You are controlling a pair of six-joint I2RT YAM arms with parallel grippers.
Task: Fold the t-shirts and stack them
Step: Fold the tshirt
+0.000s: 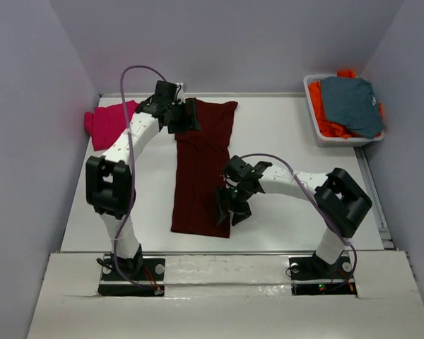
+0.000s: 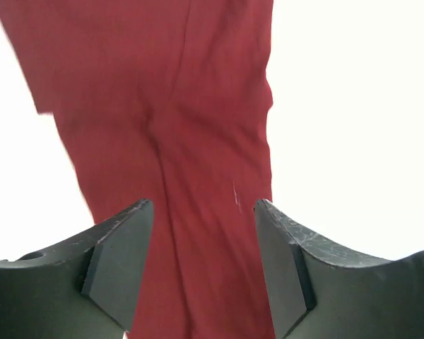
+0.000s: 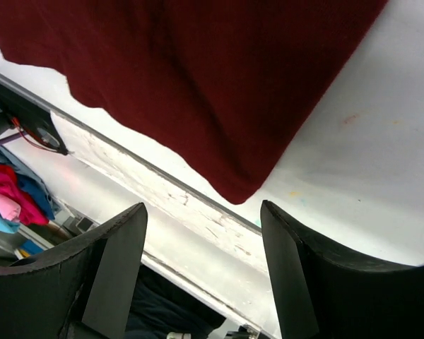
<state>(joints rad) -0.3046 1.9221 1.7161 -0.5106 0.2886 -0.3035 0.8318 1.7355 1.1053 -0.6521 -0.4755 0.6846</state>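
A dark maroon t-shirt (image 1: 201, 169) lies on the white table, folded into a long narrow strip running from far to near. My left gripper (image 1: 186, 116) hovers over its far end, open, with only the cloth (image 2: 177, 127) beneath and nothing between the fingers. My right gripper (image 1: 230, 208) is open over the strip's near right corner (image 3: 244, 187), jaws apart and empty. A magenta-pink t-shirt (image 1: 107, 121) sits folded at the far left of the table.
A white bin (image 1: 312, 106) at the far right holds a grey-blue garment (image 1: 352, 104) on top of orange ones (image 1: 332, 127). The table's near edge (image 3: 198, 212) runs close under the right gripper. Grey walls close in on the left, back and right.
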